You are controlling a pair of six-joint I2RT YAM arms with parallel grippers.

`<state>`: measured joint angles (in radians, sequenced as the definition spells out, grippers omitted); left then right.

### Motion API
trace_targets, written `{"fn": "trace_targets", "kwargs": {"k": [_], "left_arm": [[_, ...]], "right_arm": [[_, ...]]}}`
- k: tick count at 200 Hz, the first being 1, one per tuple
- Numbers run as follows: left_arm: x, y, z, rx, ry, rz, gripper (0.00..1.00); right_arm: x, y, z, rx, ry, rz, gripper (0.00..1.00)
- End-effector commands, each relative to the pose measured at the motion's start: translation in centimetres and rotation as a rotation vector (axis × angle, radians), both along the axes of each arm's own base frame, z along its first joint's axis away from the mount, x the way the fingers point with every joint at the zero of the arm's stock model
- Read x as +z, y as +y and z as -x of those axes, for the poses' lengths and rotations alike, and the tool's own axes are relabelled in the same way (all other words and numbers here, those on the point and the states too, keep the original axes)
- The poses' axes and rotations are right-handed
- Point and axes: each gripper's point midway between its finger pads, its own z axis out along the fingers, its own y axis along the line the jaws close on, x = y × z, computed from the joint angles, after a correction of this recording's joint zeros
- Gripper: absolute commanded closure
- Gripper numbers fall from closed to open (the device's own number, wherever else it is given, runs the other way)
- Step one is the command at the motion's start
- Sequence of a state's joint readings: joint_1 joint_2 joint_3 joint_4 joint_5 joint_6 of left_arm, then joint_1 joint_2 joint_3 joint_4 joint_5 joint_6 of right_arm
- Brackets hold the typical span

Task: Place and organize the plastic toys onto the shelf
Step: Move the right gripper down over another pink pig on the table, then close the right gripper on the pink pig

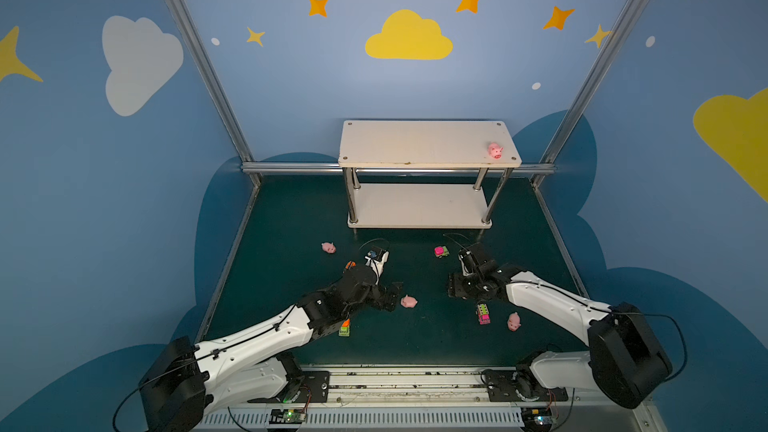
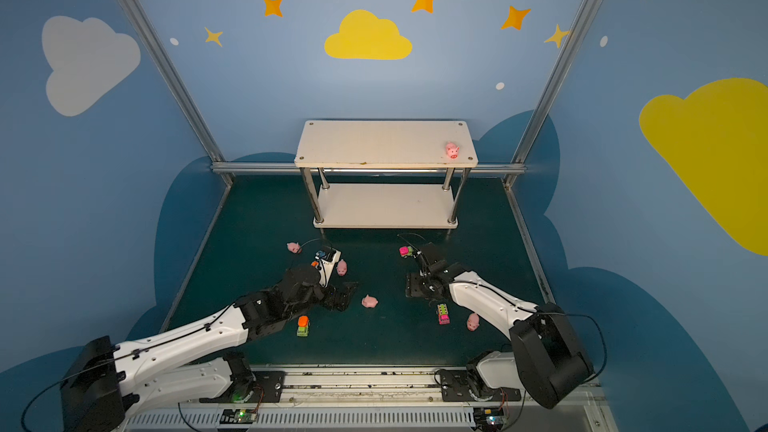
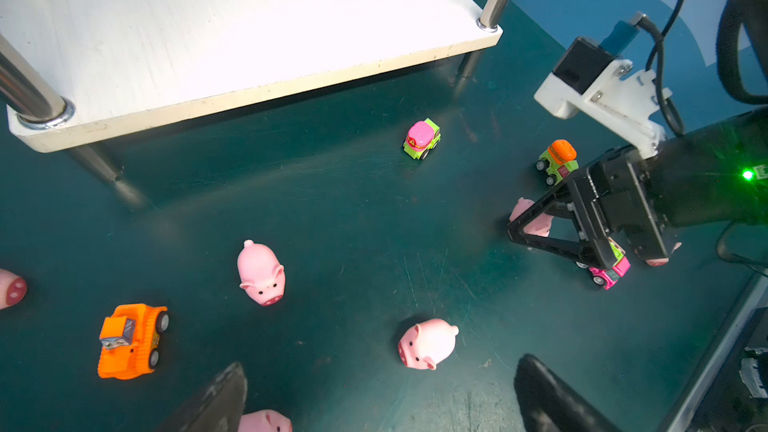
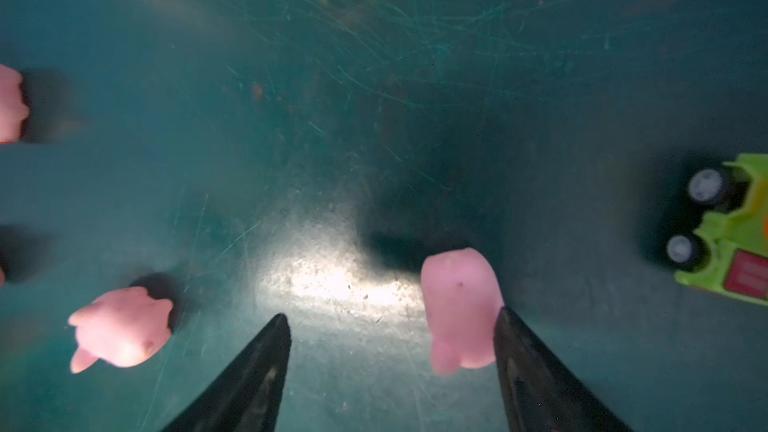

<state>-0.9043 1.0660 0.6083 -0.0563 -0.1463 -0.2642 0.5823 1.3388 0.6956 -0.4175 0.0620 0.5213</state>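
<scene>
The shelf stands at the back with one pink pig on its top board; its lower board is bare. The other plastic toys lie scattered on the green mat. My left gripper is open just short of a pig, and a second pig lies beside one finger. My right gripper is open low over the mat. A pig lies between its jaws, against one finger.
On the mat lie more pigs, an orange bulldozer, a magenta-topped green car, a magenta truck and an orange-and-green car. Metal frame rails edge the mat.
</scene>
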Motion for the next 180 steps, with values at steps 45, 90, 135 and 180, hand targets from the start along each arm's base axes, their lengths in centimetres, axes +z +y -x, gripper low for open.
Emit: {"fn": "trace_targets", "kwargs": {"k": [45,90,135,180], "left_arm": [[-0.5,0.3,-0.1,0.003,-0.011,-0.032,0.0],[-0.2,0.4,-0.1,0.001,-0.019,-0.032,0.0],[-0.1,0.6,0.1,0.0,-0.02,-0.028,0.0],[0.1,0.6,0.3,-0.004,-0.02,-0.021,0.0]], "right_arm": [[-0.3,-0.4,-0.2,-0.015,-0.006,0.026,0.24],[2.0,-0.2,-0.8,0.01,-0.054,0.024,0.24],[3.2,-0.8,-0.9,0.006,-0.086,0.038,0.23],[1.0,-1.0,-0.4,-0.027,-0.049,0.036,0.25]]}}
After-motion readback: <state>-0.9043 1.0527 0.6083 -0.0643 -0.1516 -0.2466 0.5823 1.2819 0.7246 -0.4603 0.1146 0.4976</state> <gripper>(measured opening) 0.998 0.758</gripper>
